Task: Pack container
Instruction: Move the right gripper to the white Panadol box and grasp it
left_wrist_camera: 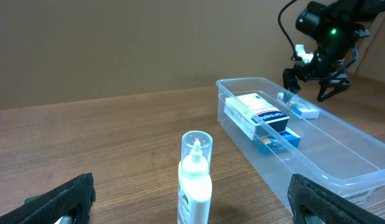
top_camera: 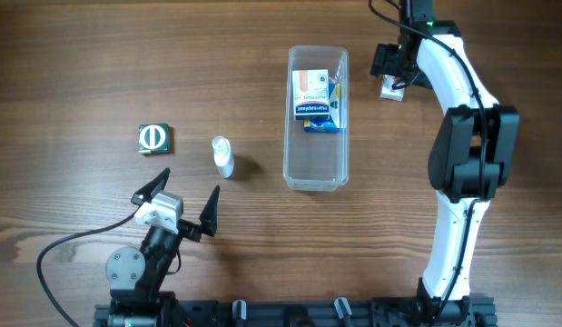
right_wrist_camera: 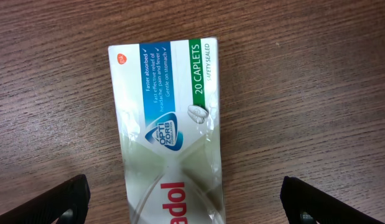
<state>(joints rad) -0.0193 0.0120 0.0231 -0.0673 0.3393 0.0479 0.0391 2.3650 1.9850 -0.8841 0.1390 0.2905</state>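
The container [top_camera: 315, 173] is a clear, long tub standing mid-table, and it also shows in the left wrist view [left_wrist_camera: 341, 155]. It holds a white and orange box [top_camera: 310, 89] and a blue box [top_camera: 324, 123]. A white bottle [top_camera: 223, 156] stands upright left of the tub, and the left wrist view shows it [left_wrist_camera: 195, 177] between my fingers' line, ahead of them. My left gripper [top_camera: 189, 183] is open and empty just short of the bottle. My right gripper [top_camera: 395, 71] is open above a white caplet box [right_wrist_camera: 167, 124] lying on the table right of the tub.
A dark green box [top_camera: 156, 138] with a white round mark lies at the left. The right arm [top_camera: 467, 154] reaches along the table's right side. Bare wood lies between the things.
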